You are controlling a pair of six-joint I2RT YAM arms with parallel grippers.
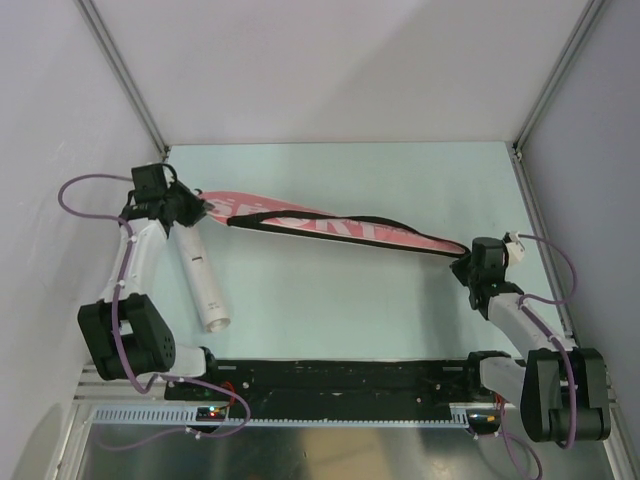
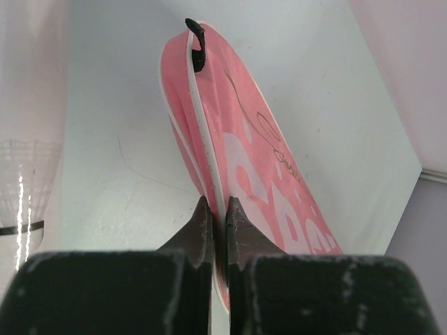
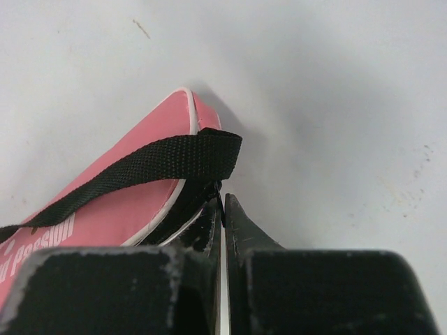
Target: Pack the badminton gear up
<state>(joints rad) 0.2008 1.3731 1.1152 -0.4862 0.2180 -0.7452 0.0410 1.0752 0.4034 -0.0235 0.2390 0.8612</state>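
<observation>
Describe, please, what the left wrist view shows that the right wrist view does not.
Only the left wrist view shows the tube at its left edge and white lettering on the pink bag. Only the right wrist view shows the black strap crossing the bag's narrow tip. Both show the table and a shut grip on the bag's edge: the left end effector, the right end effector.

Above the pale table (image 1: 350,300), both end effectors hold the pink bag (image 1: 300,213) lengthwise; white tube (image 1: 203,280) lies beside it.
</observation>
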